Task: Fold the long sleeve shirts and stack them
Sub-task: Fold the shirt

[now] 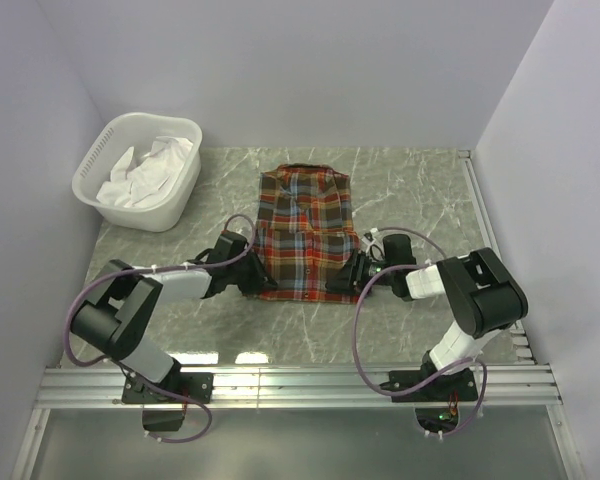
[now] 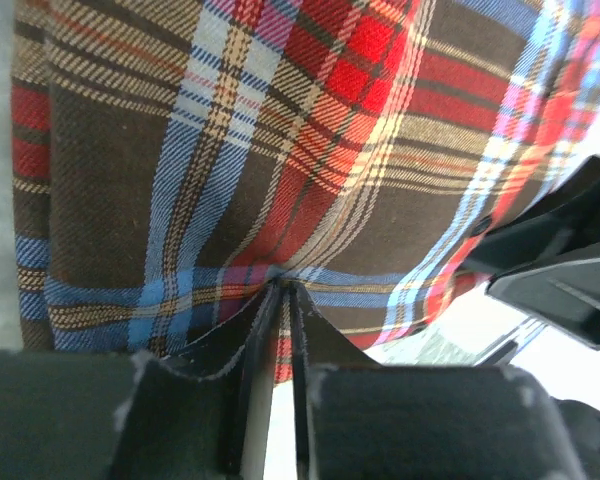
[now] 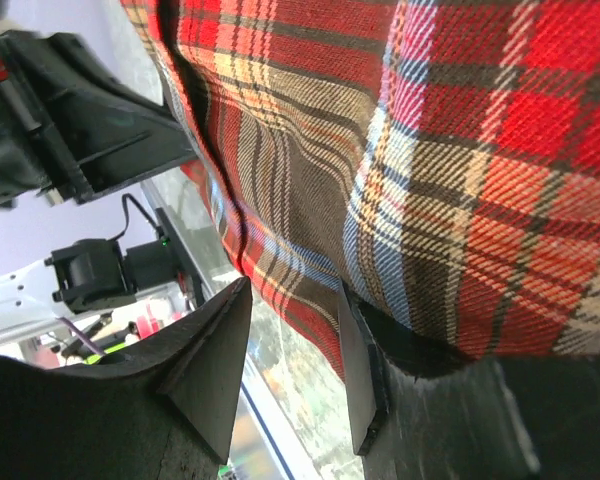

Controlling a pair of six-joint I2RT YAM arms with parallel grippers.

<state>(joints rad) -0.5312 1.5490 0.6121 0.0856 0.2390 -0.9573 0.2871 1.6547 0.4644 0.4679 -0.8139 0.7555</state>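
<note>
- One plaid shirt point(image 1: 308, 232) lies flat in the middle of the tabletop point(image 1: 420, 190), collar at the far end. No sleeves show, so they look tucked in, and the shirt reads as a narrow rectangle.
- The left hand point(image 2: 280, 292) is at the near-left hem corner. Its fingers are all but together and the cloth puckers at their tips: it is pinching the shirt.
- The right hand point(image 3: 295, 295) is at the near-right corner, fingers apart, with the hem draped against one of them. No grip there yet.
- By the look of it, the side folds are done and the hem-to-collar fold is the step in hand. Stacking is left, and no finished pile shows.
- A white basket point(image 1: 170, 205) at the far left holds white cloth. What kind of cloth can't be told.
- The surface is grey-green with a marbled look, pale walls stand on three sides, and a metal rail point(image 1: 300, 385) runs along the near edge.
</note>
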